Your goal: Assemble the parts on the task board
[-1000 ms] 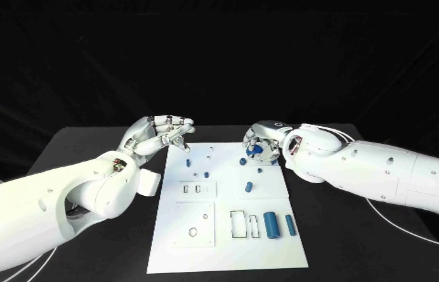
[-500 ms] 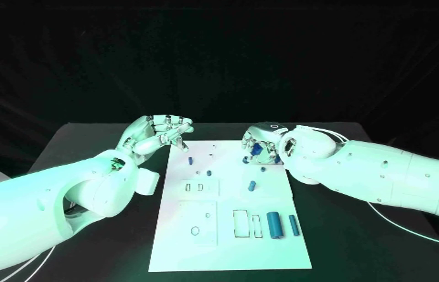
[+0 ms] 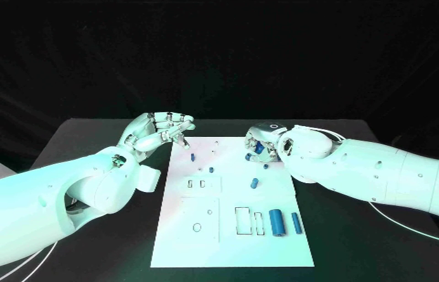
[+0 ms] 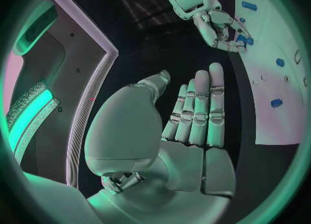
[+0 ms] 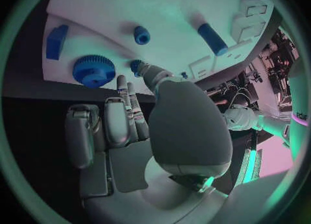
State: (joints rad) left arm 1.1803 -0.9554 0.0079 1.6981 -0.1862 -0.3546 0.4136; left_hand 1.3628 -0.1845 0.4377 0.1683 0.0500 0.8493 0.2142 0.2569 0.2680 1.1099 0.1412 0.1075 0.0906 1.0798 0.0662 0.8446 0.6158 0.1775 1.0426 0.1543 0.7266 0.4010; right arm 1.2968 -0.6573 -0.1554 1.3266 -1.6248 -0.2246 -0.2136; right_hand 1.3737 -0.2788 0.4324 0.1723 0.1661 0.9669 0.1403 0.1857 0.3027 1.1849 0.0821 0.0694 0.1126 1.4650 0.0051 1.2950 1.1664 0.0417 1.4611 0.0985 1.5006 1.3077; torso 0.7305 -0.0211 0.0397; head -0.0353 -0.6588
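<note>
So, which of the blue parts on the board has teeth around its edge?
The blue gear, lying at the board's edge just beyond the right hand's fingertips. Its rim is toothed, as is that of the small blue part at the right thumb's tip; the other blue parts, like the cylinder, are smooth.

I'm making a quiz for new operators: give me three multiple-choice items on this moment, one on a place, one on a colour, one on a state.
1. Where do the two long cylinders lie?
A. On the board, near right part
B. On the table left of the board
C. In the left hand

2. What colour is the gear?
A. Red
B. Blue
C. Yellow

3. What is the left hand doing?
A. Gripping the gear
B. Pressing a cylinder into the board
C. Holding nothing

Key:
1 A: the head view shows the cylinders side by side on the board, at its near right.
2 B: the gear shows blue against the white board in the right wrist view.
3 C: the left hand shows a bare palm with its fingers stretched out.
</note>
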